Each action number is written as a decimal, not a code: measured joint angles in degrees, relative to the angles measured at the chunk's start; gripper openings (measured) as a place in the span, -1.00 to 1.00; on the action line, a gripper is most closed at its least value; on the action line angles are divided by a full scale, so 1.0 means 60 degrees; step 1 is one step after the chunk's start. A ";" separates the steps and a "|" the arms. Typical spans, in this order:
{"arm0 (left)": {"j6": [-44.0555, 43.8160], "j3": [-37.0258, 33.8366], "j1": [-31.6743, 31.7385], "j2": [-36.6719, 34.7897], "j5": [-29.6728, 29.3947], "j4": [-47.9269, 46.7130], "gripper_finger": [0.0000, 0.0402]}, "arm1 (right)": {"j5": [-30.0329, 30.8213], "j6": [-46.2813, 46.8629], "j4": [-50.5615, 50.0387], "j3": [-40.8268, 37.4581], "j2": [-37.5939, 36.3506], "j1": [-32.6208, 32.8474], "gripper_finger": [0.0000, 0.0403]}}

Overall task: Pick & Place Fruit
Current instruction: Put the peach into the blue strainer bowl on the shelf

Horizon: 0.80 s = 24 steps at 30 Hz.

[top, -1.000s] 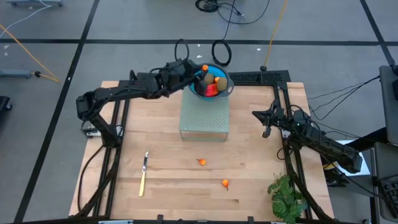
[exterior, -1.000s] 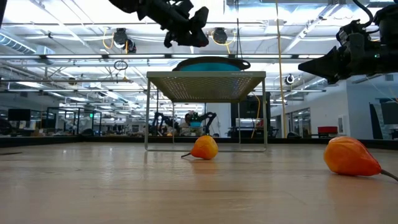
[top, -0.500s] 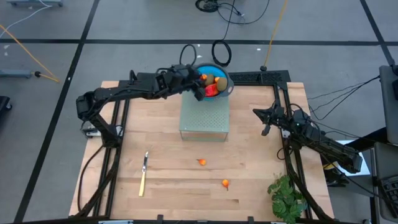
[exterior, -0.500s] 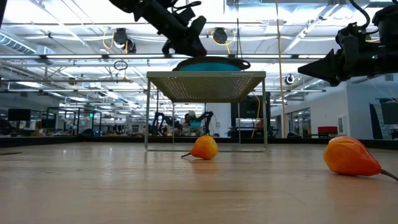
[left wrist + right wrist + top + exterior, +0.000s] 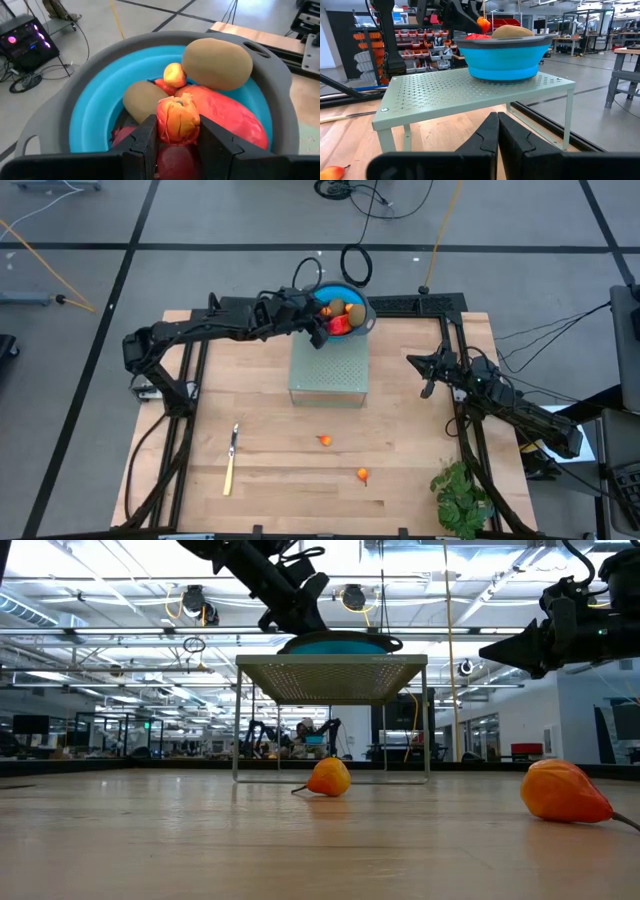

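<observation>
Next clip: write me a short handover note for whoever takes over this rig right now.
Left gripper: shut on a small orange fruit, held over the blue bowl on the perforated stand.
Right gripper: shut, empty, waiting at the table's right side.
Done: bowl already holds two brownish ovals, a long red piece and dark red fruit.
Left: release this one, then collect the two orange fruits lying on the table.

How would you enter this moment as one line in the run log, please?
left gripper: shut on small orange fruit, over blue bowl | right gripper: shut, empty, waiting right of shelf | on table: two orange fruits
</observation>
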 joint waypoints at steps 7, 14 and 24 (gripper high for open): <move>0.0159 0.0000 0.0007 -0.0002 -0.0004 0.0000 -0.41 | 0.0000 0.0000 -0.0007 0.0000 0.0000 0.0002 -1.00; 0.0177 0.0000 0.0006 0.0000 0.0000 -0.0175 -0.41 | 0.0000 -0.0004 -0.0011 -0.0001 0.0000 0.0001 -1.00; 0.0173 0.0000 0.0024 -0.0003 -0.0004 -0.0430 -0.09 | 0.0000 -0.0004 -0.0015 0.0000 0.0000 0.0001 -1.00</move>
